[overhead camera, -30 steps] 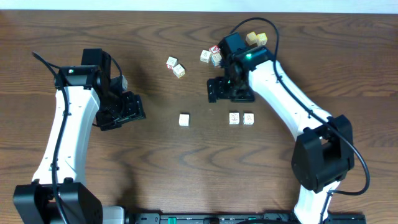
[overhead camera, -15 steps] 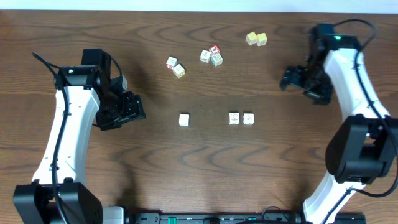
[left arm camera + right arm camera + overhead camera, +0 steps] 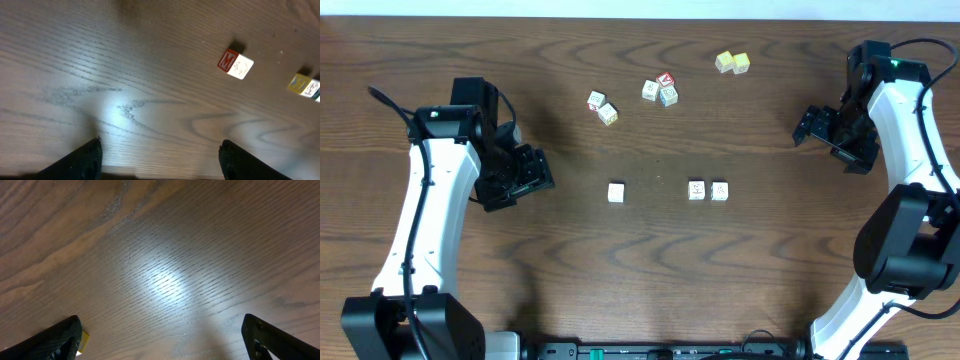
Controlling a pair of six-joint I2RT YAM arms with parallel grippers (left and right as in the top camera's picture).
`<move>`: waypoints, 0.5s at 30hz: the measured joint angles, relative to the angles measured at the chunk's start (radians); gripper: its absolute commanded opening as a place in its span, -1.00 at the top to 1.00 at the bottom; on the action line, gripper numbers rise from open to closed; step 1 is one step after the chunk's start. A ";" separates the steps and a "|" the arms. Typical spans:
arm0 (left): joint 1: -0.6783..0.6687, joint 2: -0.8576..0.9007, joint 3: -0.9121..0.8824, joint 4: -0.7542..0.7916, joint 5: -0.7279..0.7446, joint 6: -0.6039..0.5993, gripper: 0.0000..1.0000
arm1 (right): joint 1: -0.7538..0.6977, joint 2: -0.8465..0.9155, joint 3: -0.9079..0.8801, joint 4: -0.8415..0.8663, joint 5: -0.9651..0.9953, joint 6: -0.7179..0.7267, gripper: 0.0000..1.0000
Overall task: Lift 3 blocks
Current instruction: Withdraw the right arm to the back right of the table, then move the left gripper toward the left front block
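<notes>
3 blocks (image 3: 696, 190), betw. left gripper (image 3: 536, 173), right gripper (image 3: 814, 128)

We see two arms built of white, rounded links with black joints. The left arm (image 3: 420, 215) has a black block at its far end with a small green light, and a thin black cable (image 3: 380, 97) loops off it. The right arm (image 3: 912, 120) matches it, with its own green light and a bulky black joint nearer its base. The left gripper (image 3: 535, 175) and right gripper (image 3: 825, 135) are black, and their fingers (image 3: 85, 160) look matte and blunt.
</notes>
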 measured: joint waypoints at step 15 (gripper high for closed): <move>-0.061 0.000 0.000 0.021 0.137 -0.121 -0.50 | 0.000 0.000 0.000 0.000 0.000 0.000 -0.99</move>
